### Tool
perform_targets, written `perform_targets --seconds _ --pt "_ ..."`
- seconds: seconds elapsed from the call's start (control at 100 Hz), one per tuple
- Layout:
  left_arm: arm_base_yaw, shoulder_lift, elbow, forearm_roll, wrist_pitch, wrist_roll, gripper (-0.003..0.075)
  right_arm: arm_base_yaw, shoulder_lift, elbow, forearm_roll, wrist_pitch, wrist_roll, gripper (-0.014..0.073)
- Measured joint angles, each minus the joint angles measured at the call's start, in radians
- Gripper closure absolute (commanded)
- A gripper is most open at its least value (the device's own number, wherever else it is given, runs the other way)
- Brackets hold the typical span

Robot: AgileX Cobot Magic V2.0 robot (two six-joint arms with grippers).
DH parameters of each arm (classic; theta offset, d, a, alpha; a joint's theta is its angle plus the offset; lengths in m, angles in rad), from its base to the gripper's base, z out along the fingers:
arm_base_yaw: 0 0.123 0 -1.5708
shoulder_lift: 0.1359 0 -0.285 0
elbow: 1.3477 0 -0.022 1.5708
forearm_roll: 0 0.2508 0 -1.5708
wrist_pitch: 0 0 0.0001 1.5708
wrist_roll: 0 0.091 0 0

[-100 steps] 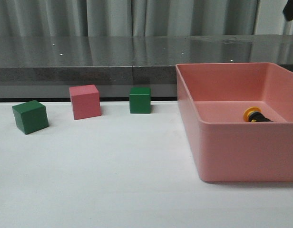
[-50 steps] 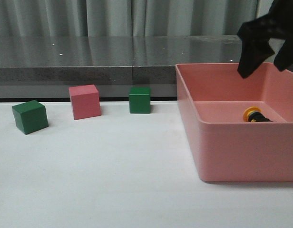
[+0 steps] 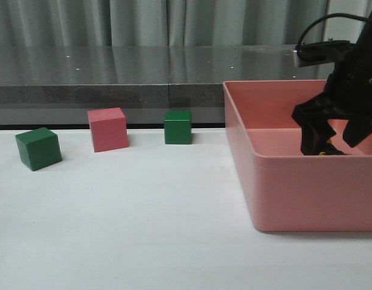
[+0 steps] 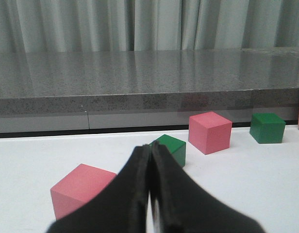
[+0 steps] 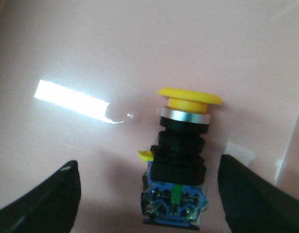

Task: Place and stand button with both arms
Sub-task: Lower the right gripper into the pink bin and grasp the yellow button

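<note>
On the left of the white bench (image 3: 144, 229) a green cube (image 3: 38, 148), a pink cube (image 3: 107, 128) and a second green cube (image 3: 177, 127) were seen standing well apart from the pink bin (image 3: 295, 193) at the right. The left gripper (image 4: 150, 194) was found only in its wrist view, its jaws pressed together on nothing, well above the bench near the cubes. The button (image 5: 181, 160) lay on its side on the floor of the bin, yellow cap toward the left wall. The right gripper (image 3: 331, 142) was lowered inside the bin with its jaws spread wide, one to each side of the button and touching neither. For a sound pick, the black body between cap and base would best be centred between the jaws before closing, so that the button could afterwards be turned upright without slipping.
</note>
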Motion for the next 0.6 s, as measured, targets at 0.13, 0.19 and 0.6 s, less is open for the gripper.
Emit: perform_targets --seconds 0.13,0.19,0.6 --pt "0.000 0.000 0.000 0.000 0.000 0.000 0.0740 -0.016 0.028 -0.002 0.000 -0.006 0.004 0.0020" --pt "0.000 0.000 0.000 0.000 0.000 0.000 0.0740 -0.018 0.038 -0.006 -0.002 -0.008 0.004 0.0033" --pt "0.000 0.000 0.000 0.000 0.000 0.000 0.0740 -0.018 0.077 -0.013 -0.002 0.018 0.009 0.0529"
